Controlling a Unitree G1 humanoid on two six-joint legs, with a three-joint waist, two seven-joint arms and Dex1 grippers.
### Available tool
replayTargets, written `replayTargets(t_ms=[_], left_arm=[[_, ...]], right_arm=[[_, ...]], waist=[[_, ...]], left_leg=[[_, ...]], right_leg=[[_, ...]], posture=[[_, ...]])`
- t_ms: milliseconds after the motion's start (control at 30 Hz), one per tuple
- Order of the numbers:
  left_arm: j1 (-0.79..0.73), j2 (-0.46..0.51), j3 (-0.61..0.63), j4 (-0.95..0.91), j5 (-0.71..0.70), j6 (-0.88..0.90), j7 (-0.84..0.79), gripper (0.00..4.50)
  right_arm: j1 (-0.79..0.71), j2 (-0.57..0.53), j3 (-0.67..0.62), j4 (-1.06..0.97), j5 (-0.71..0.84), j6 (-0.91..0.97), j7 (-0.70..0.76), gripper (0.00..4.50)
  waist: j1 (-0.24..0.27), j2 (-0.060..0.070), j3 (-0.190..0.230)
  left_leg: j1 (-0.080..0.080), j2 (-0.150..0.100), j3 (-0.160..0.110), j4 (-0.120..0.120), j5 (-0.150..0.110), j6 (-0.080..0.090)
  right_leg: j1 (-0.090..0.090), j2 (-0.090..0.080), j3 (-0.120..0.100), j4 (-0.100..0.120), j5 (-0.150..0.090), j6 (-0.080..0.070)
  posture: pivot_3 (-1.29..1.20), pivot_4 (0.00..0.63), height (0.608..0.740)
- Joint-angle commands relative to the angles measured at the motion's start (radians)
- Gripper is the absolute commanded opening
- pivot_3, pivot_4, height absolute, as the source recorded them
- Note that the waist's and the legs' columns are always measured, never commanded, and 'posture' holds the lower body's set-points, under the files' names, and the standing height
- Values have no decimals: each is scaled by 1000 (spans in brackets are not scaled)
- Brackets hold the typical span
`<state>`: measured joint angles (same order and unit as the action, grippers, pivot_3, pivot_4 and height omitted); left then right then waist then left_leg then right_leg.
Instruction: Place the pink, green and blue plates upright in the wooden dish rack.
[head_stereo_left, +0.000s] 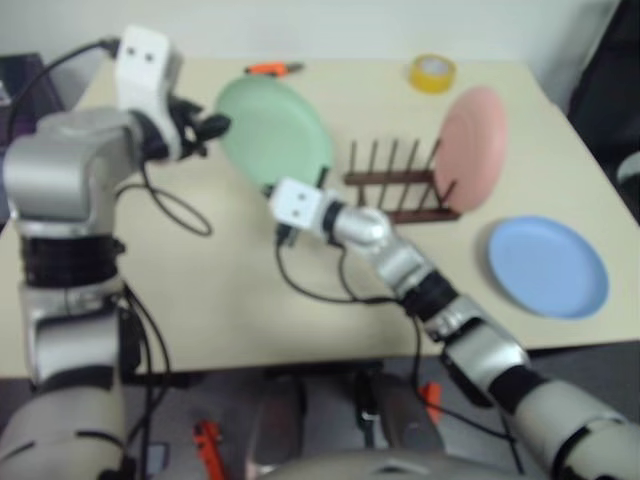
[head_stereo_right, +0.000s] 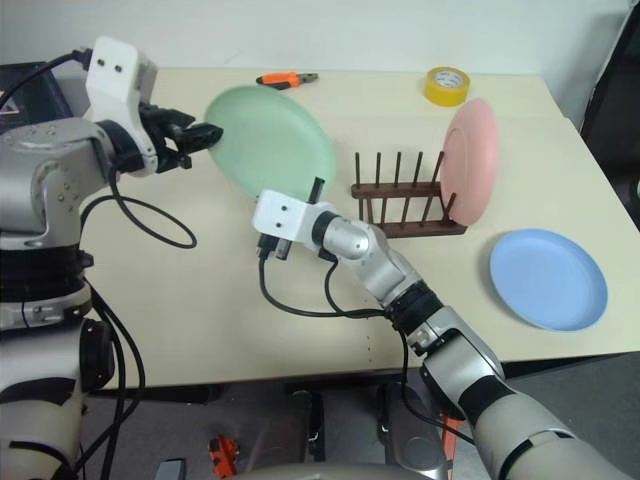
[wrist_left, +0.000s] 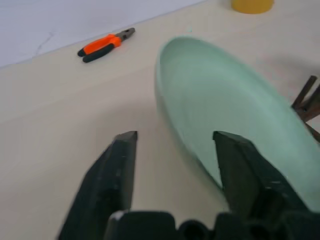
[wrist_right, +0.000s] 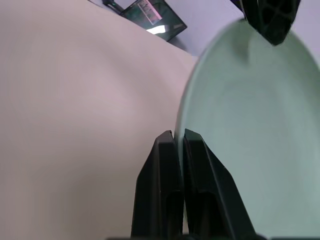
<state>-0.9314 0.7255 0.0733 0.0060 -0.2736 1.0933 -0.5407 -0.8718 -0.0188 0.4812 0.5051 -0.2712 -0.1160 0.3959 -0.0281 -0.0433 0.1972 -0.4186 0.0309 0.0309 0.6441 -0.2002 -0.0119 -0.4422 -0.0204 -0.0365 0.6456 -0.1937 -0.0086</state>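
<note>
The mint green plate (head_stereo_right: 270, 140) is held tilted on edge above the table, left of the wooden dish rack (head_stereo_right: 400, 190). My right gripper (wrist_right: 177, 135) is shut on its lower rim. My left gripper (wrist_left: 174, 136) stands open at the plate's upper left rim, its fingers (wrist_left: 120, 165) spread to either side of the edge without pinching it. The pink plate (head_stereo_right: 470, 160) stands upright at the right end of the rack. Flat on the table to the right of the rack lies the blue plate (head_stereo_right: 547, 278).
Orange pliers (head_stereo_right: 285, 78) and a yellow tape roll (head_stereo_right: 446, 85) lie near the table's far edge. Black cables (head_stereo_right: 150, 215) hang from both wrists over the beige table (head_stereo_right: 200, 320). Several bare rack pegs stand left of the pink plate.
</note>
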Motion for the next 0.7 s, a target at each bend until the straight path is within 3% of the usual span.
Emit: replayTargets(t_ms=[33,267,433,567,700], left_arm=[[-74,52,32,-83,-29,19,-28,3532],[-100,140,105,-143,-97,54,-77,3532],[-41,259,264,-169,-193,-41,-212,3532],[146,290,403,-258,-295,-133,-362,3532],[350,262,468,-360,-373,-229,-470,3532]], right_arm=[[-21,5,-25,-24,-7,-32,-8,0],[-14,2,-36,-33,6,-55,17,0],[3,47,-126,-134,177,-15,107,0],[-25,77,-298,-276,408,177,124,0],[-88,28,-456,-441,661,510,139,0]], waist=[[-1,0,0],[-3,0,0],[-6,-1,1],[-4,0,1],[7,-1,1]], left_leg=[[0,0,0,0,0,0],[1,0,0,0,0,0],[1,1,0,-1,0,0],[1,2,0,-2,0,-1],[1,2,-1,0,0,-3]], right_leg=[[0,0,0,0,0,0],[0,0,0,0,0,0],[0,1,0,0,0,0],[0,0,0,0,-2,-3],[0,-2,-2,1,-2,-3]], posture=[[0,150,740],[0,150,740],[0,150,740],[0,150,740],[0,150,740]])
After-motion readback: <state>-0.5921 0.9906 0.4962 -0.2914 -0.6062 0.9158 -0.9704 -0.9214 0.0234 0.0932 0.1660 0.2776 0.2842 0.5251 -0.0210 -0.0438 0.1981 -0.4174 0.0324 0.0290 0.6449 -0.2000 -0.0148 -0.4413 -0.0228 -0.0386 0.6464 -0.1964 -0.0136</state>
